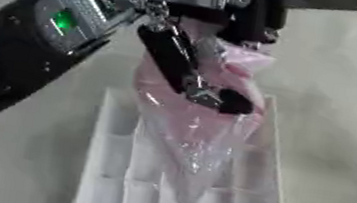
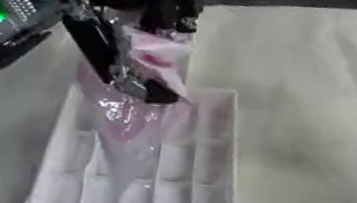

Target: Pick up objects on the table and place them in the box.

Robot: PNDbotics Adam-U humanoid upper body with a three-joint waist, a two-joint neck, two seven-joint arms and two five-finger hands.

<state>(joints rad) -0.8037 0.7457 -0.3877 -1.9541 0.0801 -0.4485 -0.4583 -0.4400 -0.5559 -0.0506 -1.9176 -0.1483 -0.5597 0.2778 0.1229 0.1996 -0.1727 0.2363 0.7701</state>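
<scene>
We are looking down at our left hand (image 1: 189,69), which is coming in from about ten o'clock with its dark fingers curled round a pink bag (image 1: 193,121) of clear, shiny plastic. The hand is gripping the bag near its top, and the bag is hanging down from it, narrowing toward a point at six o'clock. Its lower end is hanging over the white box (image 1: 106,163), which is lying on the pale surface (image 1: 338,122) and is split into small compartments by thin walls. We cannot tell whether the tip of the bag is touching the box floor or which compartment it is over.

In the left eye view we are seeing the forearm (image 1: 22,45) in full breadth, with a green light (image 1: 63,20) glowing on its grey panel, and the bag is covering the middle of the box. In the right eye view the arm is sitting further toward nine o'clock and mostly cut off, while the box's right-hand wall (image 2: 226,171) and its front row of compartments are showing more plainly, and more bare surface is lying open toward three o'clock.

Our right hand is showing in neither view.
</scene>
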